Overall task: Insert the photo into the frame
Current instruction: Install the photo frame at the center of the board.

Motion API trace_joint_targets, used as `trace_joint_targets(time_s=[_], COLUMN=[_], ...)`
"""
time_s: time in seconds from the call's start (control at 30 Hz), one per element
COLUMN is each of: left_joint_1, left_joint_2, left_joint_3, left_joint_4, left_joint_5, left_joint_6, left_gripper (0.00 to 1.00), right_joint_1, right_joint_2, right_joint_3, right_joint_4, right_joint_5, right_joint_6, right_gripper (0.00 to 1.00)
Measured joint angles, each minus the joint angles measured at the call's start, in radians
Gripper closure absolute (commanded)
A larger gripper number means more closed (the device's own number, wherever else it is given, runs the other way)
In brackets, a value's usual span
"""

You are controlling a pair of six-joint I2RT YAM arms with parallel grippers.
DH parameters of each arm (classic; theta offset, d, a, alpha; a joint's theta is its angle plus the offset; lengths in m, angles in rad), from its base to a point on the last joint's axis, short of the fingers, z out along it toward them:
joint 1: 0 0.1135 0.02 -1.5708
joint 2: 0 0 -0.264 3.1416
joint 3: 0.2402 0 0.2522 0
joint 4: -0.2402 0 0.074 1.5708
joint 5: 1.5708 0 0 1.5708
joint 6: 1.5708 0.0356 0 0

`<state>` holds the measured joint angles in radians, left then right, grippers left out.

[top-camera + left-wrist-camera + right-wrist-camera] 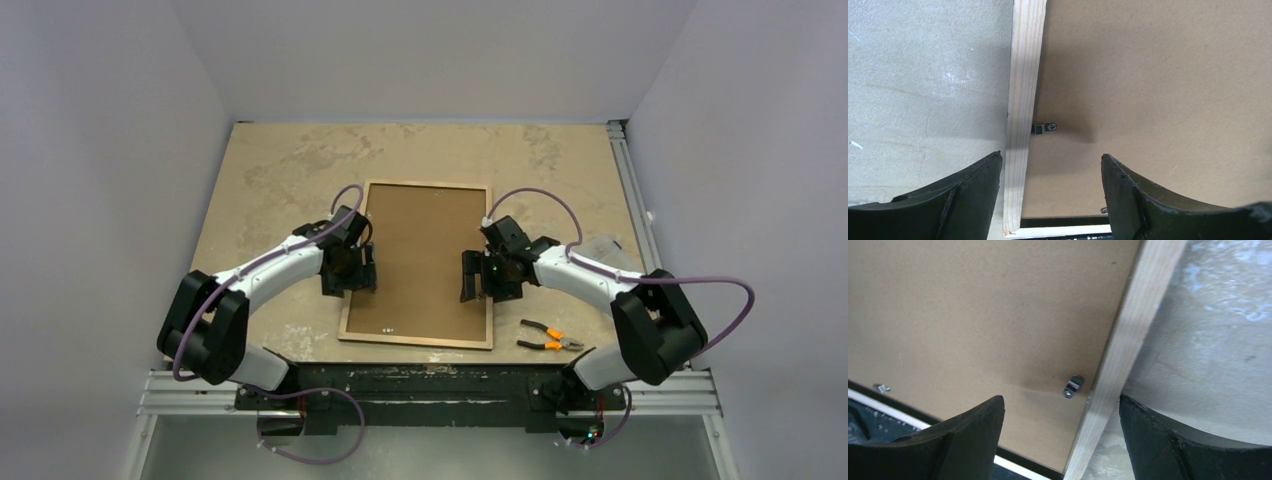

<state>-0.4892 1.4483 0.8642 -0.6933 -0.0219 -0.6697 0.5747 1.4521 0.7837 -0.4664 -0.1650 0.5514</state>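
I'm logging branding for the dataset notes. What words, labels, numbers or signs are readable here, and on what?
No text can be read.
Pale speck on the backing board, by its near edge: too small to tell whether it is lettering at all.
Frame rails, metal clip and pliers: no lettering visible.

The frame (1023, 100) shows its back rail: pale bare wood with fine straight grain, matt. The backing board (1158, 90) is brown pressed fibre, dull and smooth. The turn clip (1045, 128) is bright metal. The bench (923, 90) is mottled beige, matt and faintly scuffed.
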Motion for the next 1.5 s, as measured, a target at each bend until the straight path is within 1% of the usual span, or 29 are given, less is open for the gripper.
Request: trace_joint_targets(time_s=[0.1, 0.27, 0.6, 0.7, 0.8, 0.83, 0.87, 0.97, 1.07, 1.17, 1.3, 1.33, 1.4, 1.43, 1.5], left_joint_1=[0.000, 0.000, 0.000, 0.000, 0.000, 0.000, 0.000, 0.000, 0.000, 0.000, 0.000, 0.000, 0.000, 0.000, 0.000], left_joint_2=[-0.001, -0.001, -0.001, -0.001, -0.001, -0.001, -0.001, -0.001, -0.001, -0.001, -0.001, -0.001, -0.002, -0.003, -0.009], left_joint_3=[-0.006, -0.010, -0.029, -0.031, -0.032, -0.032, -0.033, -0.034, -0.038, -0.040, -0.043, -0.044, -0.047, -0.050, -0.060], left_joint_4=[-0.006, -0.009, -0.006, -0.005, -0.005, -0.004, -0.005, -0.004, -0.004, -0.003, -0.002, 0.000, 0.007, 0.012, 0.021], left_joint_5=[-0.002, -0.005, -0.008, -0.008, -0.008, -0.008, -0.008, -0.008, -0.008, -0.008, -0.007, -0.005, 0.004, 0.008, 0.014], left_joint_6=[0.000, 0.000, 0.000, 0.000, 0.000, 0.000, 0.000, 0.000, 0.000, 0.000, 0.000, 0.000, 0.000, 0.000, 0.000], left_gripper=[0.30, 0.31, 0.32, 0.32, 0.32, 0.32, 0.32, 0.32, 0.32, 0.32, 0.32, 0.32, 0.33, 0.34, 0.35], right_joint_1=[0.003, 0.002, 0.003, 0.005, 0.010, 0.013, 0.012, 0.005, 0.007, 0.009, 0.010, 0.010, 0.009, 0.009, 0.010], right_joint_2=[-0.002, -0.007, 0.046, 0.048, 0.053, 0.052, 0.052, 0.045, 0.044, 0.044, 0.044, 0.044, 0.042, 0.042, 0.041], right_joint_3=[0.008, 0.009, 0.037, 0.037, 0.042, 0.042, 0.043, 0.048, 0.049, 0.051, 0.052, 0.052, 0.052, 0.052, 0.052], right_joint_4=[-0.024, -0.043, -0.038, -0.037, -0.031, -0.032, -0.038, -0.050, -0.055, -0.058, -0.059, -0.059, -0.058, -0.056, -0.052], right_joint_5=[0.048, 0.106, 0.151, 0.165, 0.167, 0.169, 0.173, 0.183, 0.192, 0.196, 0.197, 0.196, 0.190, 0.188, 0.178], right_joint_6=[-0.002, -0.001, 0.006, 0.006, 0.012, 0.013, 0.015, 0.015, 0.017, 0.018, 0.018, 0.017, 0.016, 0.016, 0.010], right_gripper=[0.19, 0.27, 0.46, 0.56, 0.73, 0.80, 0.84, 0.95, 1.00, 1.00, 0.92, 0.82, 0.64, 0.52, 0.40])
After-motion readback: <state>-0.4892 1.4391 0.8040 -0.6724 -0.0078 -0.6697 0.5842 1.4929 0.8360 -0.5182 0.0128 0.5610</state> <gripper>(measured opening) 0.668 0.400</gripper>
